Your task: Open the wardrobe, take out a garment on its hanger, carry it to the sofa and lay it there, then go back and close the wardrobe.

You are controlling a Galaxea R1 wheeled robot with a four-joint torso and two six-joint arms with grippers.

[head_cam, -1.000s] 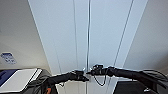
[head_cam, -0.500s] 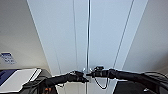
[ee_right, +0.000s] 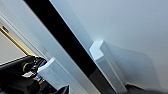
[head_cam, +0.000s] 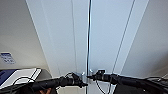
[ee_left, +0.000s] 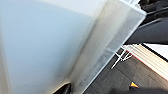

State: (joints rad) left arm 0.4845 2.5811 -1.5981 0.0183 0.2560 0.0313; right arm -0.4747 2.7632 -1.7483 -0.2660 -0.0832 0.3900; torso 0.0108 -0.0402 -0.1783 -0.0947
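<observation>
Little has shifted since the earlier head frames: both arms stay level at the wardrobe [head_cam: 100, 37], drawn back a touch from the middle seam, where a thin dark gap runs. Head view: left gripper [head_cam: 79, 81] and right gripper [head_cam: 93, 76] meet at the handles near the doors' lower middle; finger state cannot be told. Left wrist view: a white door edge [ee_left: 110, 47] stands close, dark floor beyond. Right wrist view: two slim handles [ee_right: 106, 65] flank a black gap, so the doors look barely cracked. Judgement: opening is only starting; no garment seen yet.
</observation>
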